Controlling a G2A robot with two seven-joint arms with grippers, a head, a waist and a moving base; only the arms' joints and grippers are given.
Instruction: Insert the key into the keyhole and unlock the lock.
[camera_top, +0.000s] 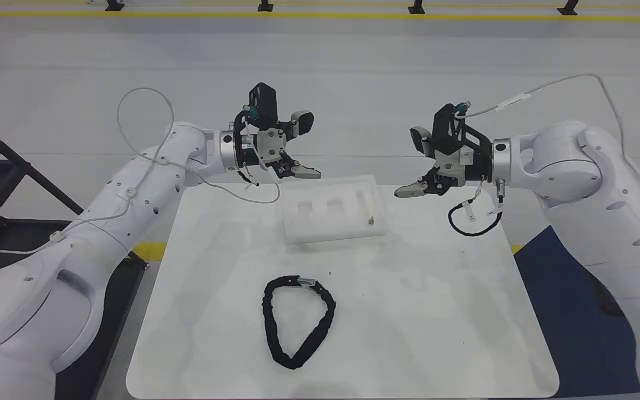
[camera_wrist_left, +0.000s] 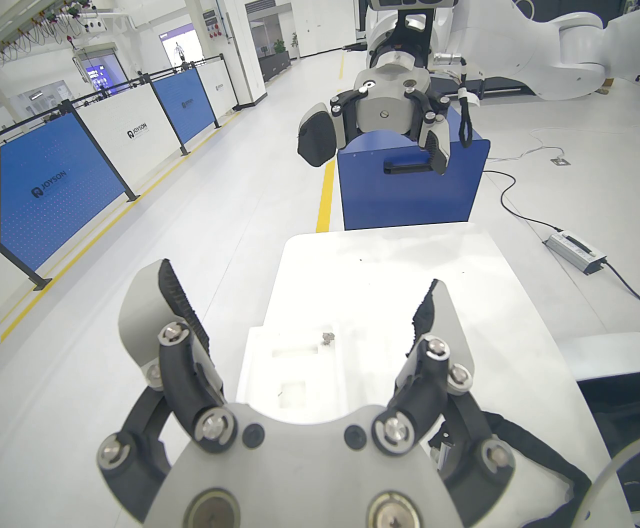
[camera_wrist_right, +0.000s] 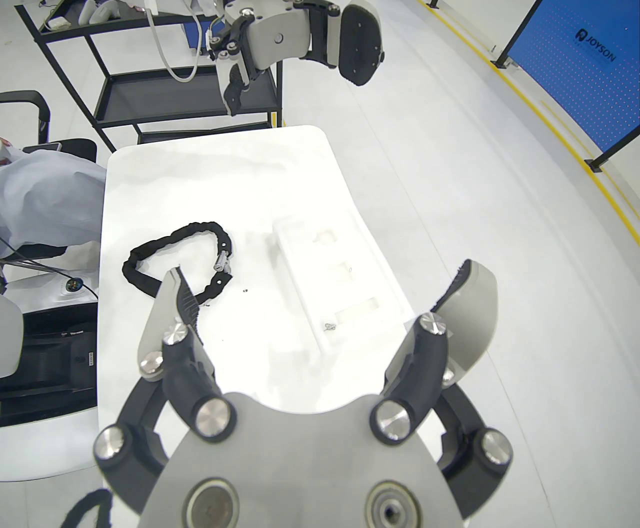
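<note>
A black fabric-covered chain lock (camera_top: 297, 322) lies looped on the white table (camera_top: 430, 300), near the front; its metal lock end (camera_wrist_right: 221, 264) sits at the loop's far side. A small key (camera_top: 370, 218) rests at one end of a white foam tray (camera_top: 335, 212) toward the table's back. My left gripper (camera_top: 305, 147) hovers open above the table's back edge, high over the tray's left end. My right gripper (camera_top: 410, 163) hangs open beyond the tray's key end. The key (camera_wrist_left: 327, 338) (camera_wrist_right: 329, 327) lies between each wrist view's open fingers, well below them.
A blue cabinet (camera_wrist_left: 405, 190) stands on the floor past the table's right side, with a power brick and cable (camera_wrist_left: 575, 247) nearby. A black shelf cart (camera_wrist_right: 150, 75) stands off the left side. The tray has several shallow recesses (camera_wrist_right: 357, 310).
</note>
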